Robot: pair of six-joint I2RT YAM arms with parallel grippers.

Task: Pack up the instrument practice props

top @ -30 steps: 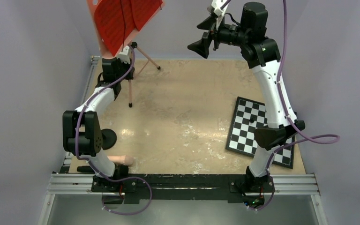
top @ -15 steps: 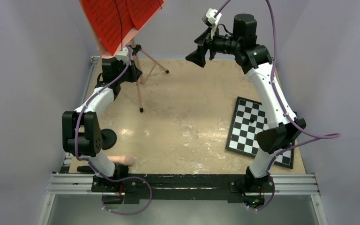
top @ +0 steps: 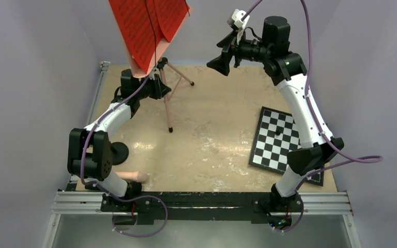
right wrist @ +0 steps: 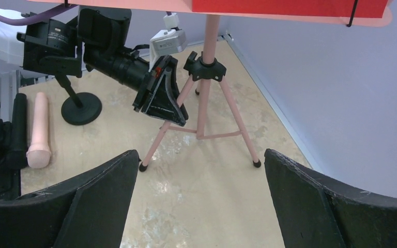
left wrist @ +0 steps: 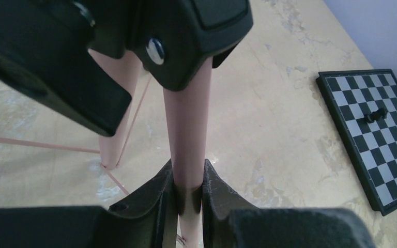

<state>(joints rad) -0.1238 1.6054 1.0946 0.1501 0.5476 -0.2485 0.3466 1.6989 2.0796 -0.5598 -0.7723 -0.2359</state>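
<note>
Beige marbled tabletop boxed in by pale lavender walls, both arms bolted to a black rail at the near edge. Closest in, right by the left arm's base, the pink rod is lying flat, and the right wrist cam shows the black microphone lying alongside it. Just past those sits the black round base, standing upright on its own. Over on the right side there's a checkerboard flat on the table with a small dark piece on it. Further back on the left, the left gripper is pinched tight on one of the pink tubes of the pink music stand, just under the black hub where the legs meet. Can't tell if the feet are actually resting on the table. The red sheet-music pages sit up top on the stand's desk. At the far side, the right gripper hangs high in the air, jaws spread wide with nothing in them, facing the stand.
</note>
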